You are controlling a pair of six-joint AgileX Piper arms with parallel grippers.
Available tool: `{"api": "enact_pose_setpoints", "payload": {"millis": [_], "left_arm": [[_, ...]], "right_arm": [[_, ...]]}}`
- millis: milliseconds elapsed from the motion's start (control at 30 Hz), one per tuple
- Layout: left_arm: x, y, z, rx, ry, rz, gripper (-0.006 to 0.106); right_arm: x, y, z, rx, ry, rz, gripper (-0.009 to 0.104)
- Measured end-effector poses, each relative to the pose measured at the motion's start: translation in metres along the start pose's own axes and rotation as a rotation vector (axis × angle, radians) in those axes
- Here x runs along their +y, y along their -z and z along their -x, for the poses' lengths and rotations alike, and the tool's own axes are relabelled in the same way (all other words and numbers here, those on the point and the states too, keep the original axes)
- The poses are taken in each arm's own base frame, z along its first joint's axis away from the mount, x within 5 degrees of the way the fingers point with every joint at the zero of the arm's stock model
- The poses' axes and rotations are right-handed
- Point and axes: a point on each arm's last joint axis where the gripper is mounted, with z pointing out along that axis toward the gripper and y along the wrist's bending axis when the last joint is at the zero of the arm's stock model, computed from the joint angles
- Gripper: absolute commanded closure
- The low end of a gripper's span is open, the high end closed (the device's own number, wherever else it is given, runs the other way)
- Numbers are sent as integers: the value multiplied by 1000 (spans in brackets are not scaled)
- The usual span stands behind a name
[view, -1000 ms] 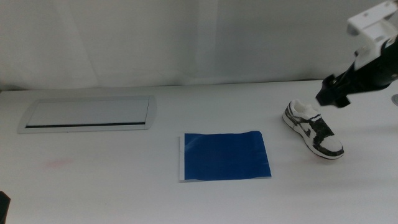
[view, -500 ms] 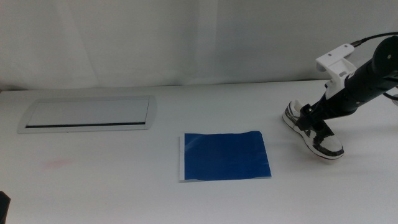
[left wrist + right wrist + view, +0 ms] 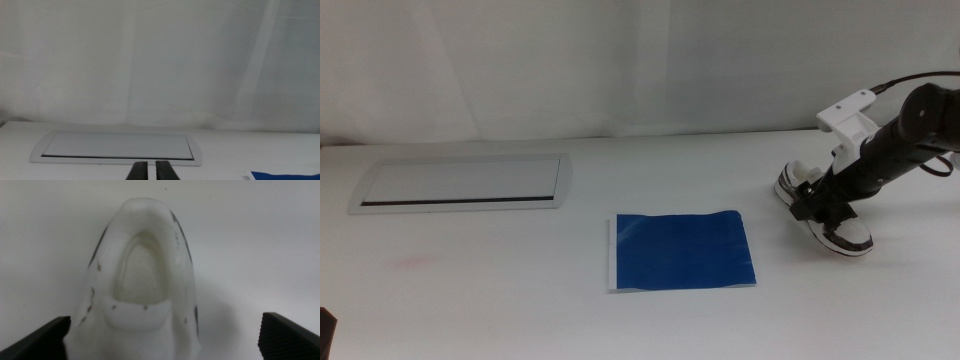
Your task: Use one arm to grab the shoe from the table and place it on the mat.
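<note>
Right gripper (image 3: pixel 817 203): down over the middle of the shoe (image 3: pixel 847 232), at the right side of the table (image 3: pixel 520 300). In the right wrist view its two dark jaws stand wide apart at either side of the frame, ribbed or knurled on the faces that show, with the shoe's heel opening (image 3: pixel 142 275) between them. Spread, not clamped; no contact with the shoe's sides visible in that view.

Right arm (image 3: pixel 910 125): one, black jointed links, a white boxy housing near the wrist, one thin dark cable arcing above it. Comes in from the right edge.

Shoe: one. Small low-top sneaker, white with black overlays, white sole. It rests on the tabletop, toe toward the near right, heel toward the far left. Up close the collar looks smooth and rounded, off-white, with a few dark flecks; the inside is a pale hollow. Well apart from the mat, to its right.

Mat (image 3: pixel 682 250): one. Thin flat rectangle, dark blue, slightly glossy, with a narrow white strip along its left edge. Lies near table centre, nothing on it.

Grey panel (image 3: pixel 460 182): one, inset rectangle with rounded corners and a dark slot along its near edge, far left of the table.

Left gripper (image 3: pixel 149 171): held up at the near left, waiting. Two narrow dark jaws stand almost together, only a thin slit between them, holding nothing.

Table: one plain white matte surface; pale wall behind.
</note>
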Motion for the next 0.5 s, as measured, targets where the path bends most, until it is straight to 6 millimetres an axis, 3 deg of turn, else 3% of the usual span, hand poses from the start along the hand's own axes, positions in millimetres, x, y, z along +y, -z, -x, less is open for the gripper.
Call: {"api": "enact_pose_setpoints", "payload": {"millis": [133, 300, 433, 500], "left_arm": [[0, 0, 0, 0, 0, 0, 103], [0, 0, 0, 0, 0, 0, 103], [0, 0, 0, 0, 0, 0, 103], [0, 0, 0, 0, 0, 0, 103]], "right_arm": [[0, -10, -3, 12, -4, 4, -8], [0, -17, -4, 11, -20, 7, 0], [-1, -18, -3, 8, -25, 9, 14], [-1, -19, -3, 7, -30, 9, 30]]}}
